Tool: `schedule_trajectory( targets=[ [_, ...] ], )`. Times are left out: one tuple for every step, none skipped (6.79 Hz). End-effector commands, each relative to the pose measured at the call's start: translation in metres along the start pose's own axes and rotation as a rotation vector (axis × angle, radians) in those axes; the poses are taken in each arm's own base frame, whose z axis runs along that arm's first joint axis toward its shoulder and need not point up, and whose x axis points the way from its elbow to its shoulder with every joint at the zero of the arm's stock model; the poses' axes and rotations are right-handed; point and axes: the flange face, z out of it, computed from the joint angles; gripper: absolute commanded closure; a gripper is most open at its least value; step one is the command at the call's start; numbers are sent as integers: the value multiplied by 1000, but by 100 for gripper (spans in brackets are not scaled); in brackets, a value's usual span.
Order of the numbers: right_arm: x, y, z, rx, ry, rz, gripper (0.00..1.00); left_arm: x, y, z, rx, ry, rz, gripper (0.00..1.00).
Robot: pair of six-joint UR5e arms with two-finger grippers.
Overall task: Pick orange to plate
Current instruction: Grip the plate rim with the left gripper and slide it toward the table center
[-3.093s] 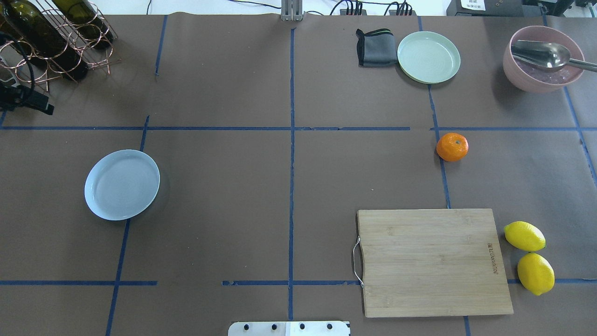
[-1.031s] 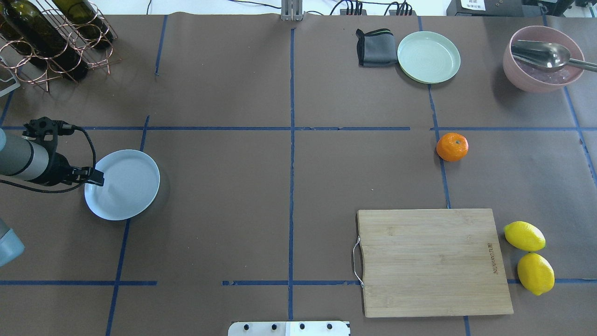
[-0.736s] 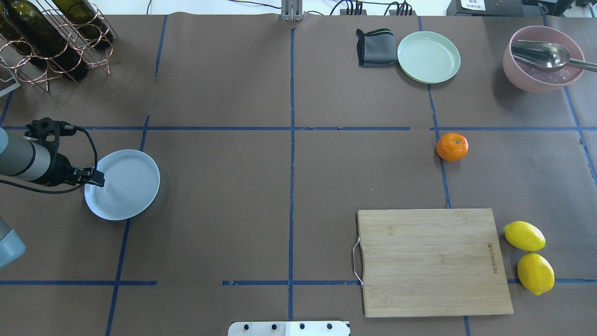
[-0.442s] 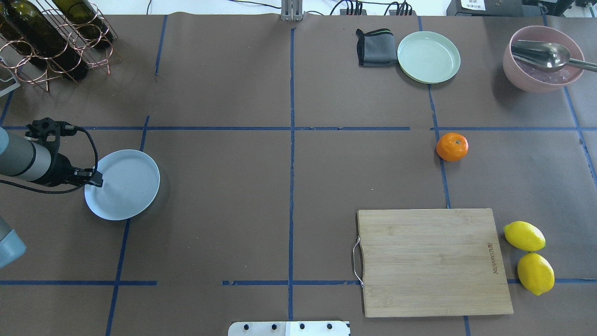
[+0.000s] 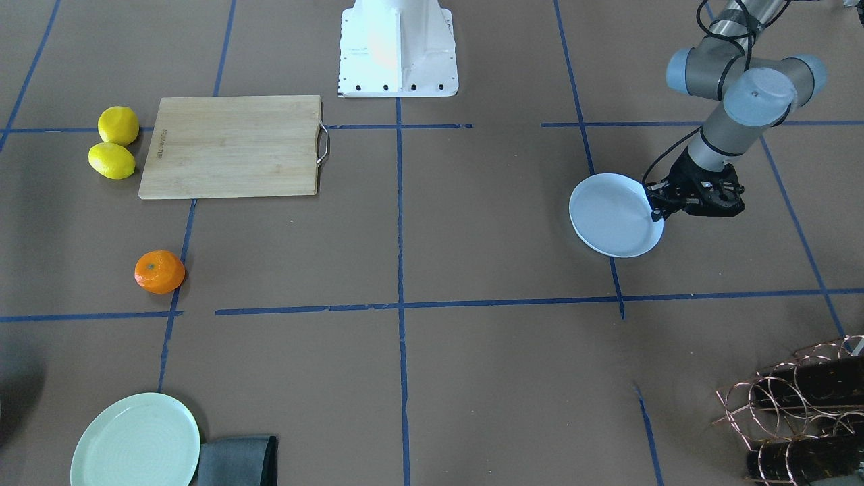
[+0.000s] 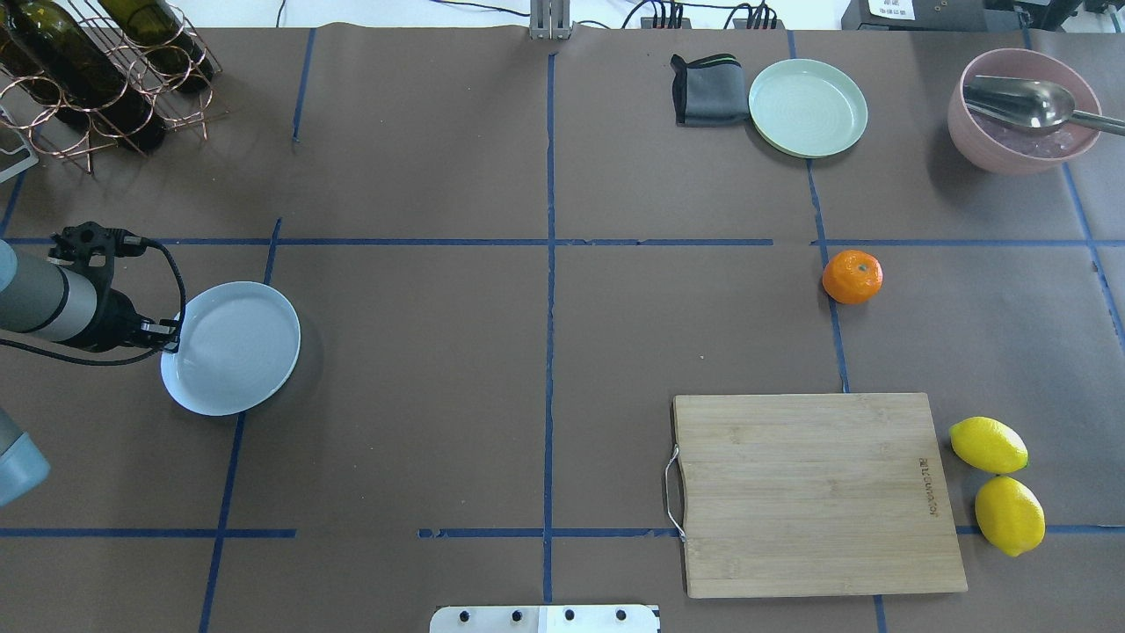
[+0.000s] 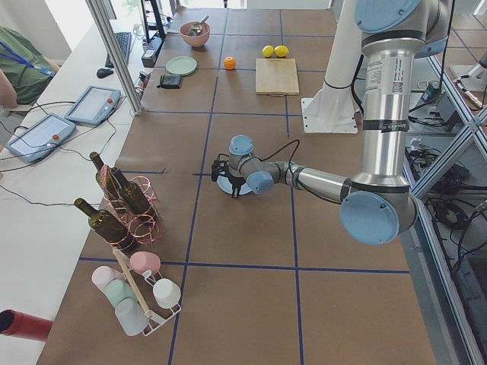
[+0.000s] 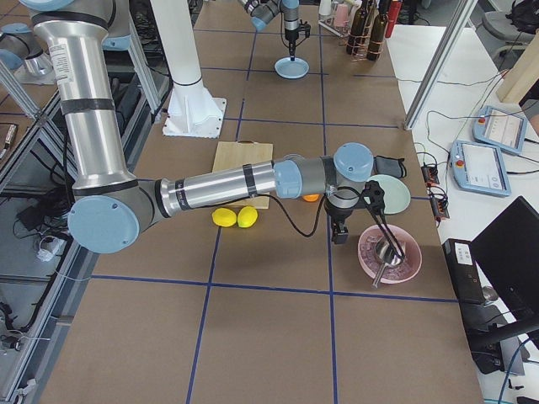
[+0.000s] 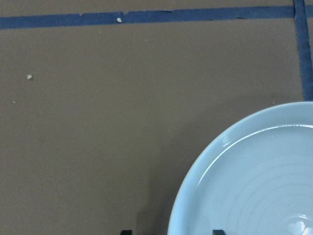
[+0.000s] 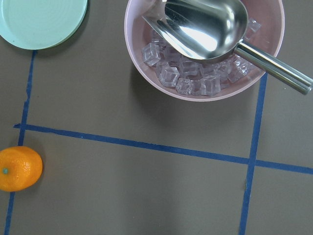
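we count one orange (image 6: 852, 277), two lemons (image 6: 989, 445), two plates, one pale blue plate (image 6: 237, 352) and one green plate (image 6: 808, 107), one cutting board (image 6: 813, 492), one pink bowl (image 6: 974, 145) with ice cubes (image 10: 195, 81) and one metal scoop (image 6: 1024, 101), and one grey cloth (image 6: 707, 90).

the orange sits on the bench (image 6: 439, 352) just beyond the board's far edge, toward its lemon end. the lemons lie touching each other, just beside the board's end opposite the handle. the pale blue plate lies well apart from the board, out past its handle end.

the right end effector (image 8: 338, 236) shows only in the right side view, and is released. there the orange is mostly hidden behind the right arm, near the end effector. the right wrist view cuts the orange off at its lower left edge.

the left end effector (image 6: 173, 336) is far from the orange, at the pale blue plate's rim on the side away from the board. it is closing on the rim. only the tips of its fingers (image 9: 218, 231) show, one over the plate and one outside it, and that view crops the plate.
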Motion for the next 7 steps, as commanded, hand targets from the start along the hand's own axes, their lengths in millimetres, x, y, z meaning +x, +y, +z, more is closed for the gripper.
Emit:
schedule_trajectory(
  targets=[
    [-4,0,-3,7,-2,-6,0,11,-1,-21,28,31,22,100],
    [-5,0,-4,9,-4,-10,0,22,-1,-45,49,64,44,100],
    [-6,0,-5,10,-4,-11,0,20,-11,-62,80,72,46,100],
    [-6,0,-5,11,-4,-12,0,2,-32,-83,87,74,17,100],
    [-10,0,-9,17,-4,-19,0,16,-58,-100,74,83,-14,100],
    [-17,0,-13,27,-6,-27,0,78,-107,-118,64,68,-41,100],
    [-32,0,-13,28,-10,19,0,123,-134,-133,56,70,-89,100]
  ],
)
